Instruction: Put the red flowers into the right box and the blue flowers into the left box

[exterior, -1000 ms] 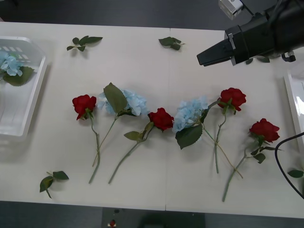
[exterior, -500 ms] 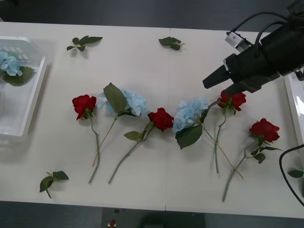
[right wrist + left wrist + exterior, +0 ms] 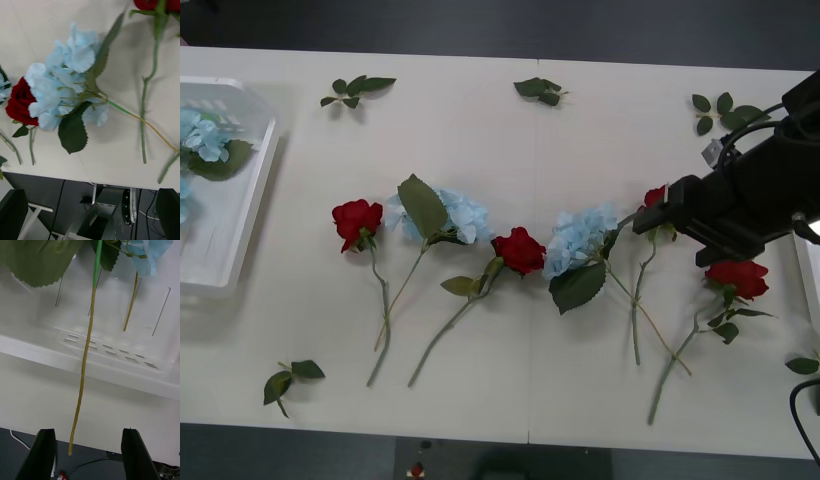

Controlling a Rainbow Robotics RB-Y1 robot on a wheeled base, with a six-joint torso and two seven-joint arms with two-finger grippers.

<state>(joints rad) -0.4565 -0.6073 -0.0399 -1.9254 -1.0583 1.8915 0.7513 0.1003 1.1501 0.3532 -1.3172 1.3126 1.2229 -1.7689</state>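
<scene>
The right gripper [image 3: 648,218] is seen at 3 o'clock on the worktop [image 3: 510,140], directly over a rose head that is mostly hidden beneath it. In the right wrist view its black fingers [image 3: 13,213] sit at the two corners, spread apart and holding nothing. The red flowers [image 3: 518,249] lie in a row across the middle of the worktop, interleaved with two of the blue flowers [image 3: 578,238]; the rose nearest 3 o'clock is partly covered by the arm. The right box [image 3: 808,270] is cut off at the edge, so only a sliver of its rim can be made out. The left box [image 3: 240,215], at 9 o'clock, holds further blue heads. The left gripper [image 3: 86,457] is shown by the left wrist view, fingers spread, above that box, with a loose yellow-green stem [image 3: 84,371] running between them. No writing can be read.
</scene>
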